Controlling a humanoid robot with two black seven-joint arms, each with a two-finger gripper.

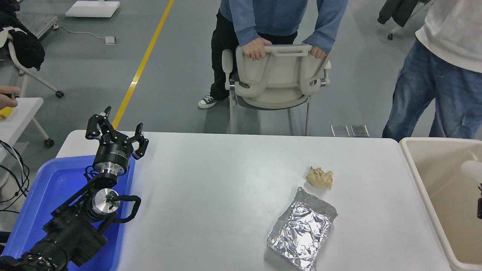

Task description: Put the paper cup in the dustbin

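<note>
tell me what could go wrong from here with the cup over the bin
1. Only a sliver of the right gripper shows at the picture's right edge, with the paper cup blurred above the dustbin. The grip cannot be checked, so the cup may drop uncontrolled.
2. The cup is light and sits near the bin's far side; it might bounce or fall outside.
3. The crumpled paper ball and foil pouch stay on the table, and a returning arm might brush them.

Open tabletop (pixel 226 195) left of foil pouch (pixel 301 229) and paper ball (pixel 320 177).
</note>
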